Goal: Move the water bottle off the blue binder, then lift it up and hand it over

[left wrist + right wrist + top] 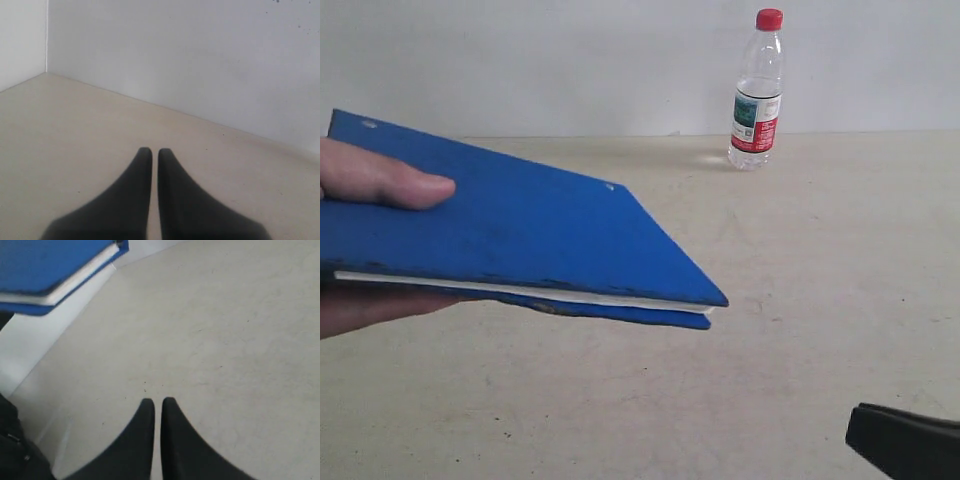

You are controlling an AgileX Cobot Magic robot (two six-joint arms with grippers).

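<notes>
The water bottle point(757, 90) stands upright on the table near the back wall, red cap on top, nothing touching it. The blue binder point(520, 235) is held up above the table by a human hand point(380, 178) at the left of the exterior view; its corner with white pages also shows in the right wrist view as the blue binder point(55, 265). My right gripper point(158, 401) is shut and empty over bare table; its dark tip point(905, 440) shows at the lower right of the exterior view. My left gripper point(151, 151) is shut and empty, facing a wall corner.
The beige table point(800, 280) runs back to a white wall point(570, 60). A wall corner point(47, 40) and the table edge along it appear in the left wrist view. A dark part of the arm's base point(15, 450) sits at the edge of the right wrist view.
</notes>
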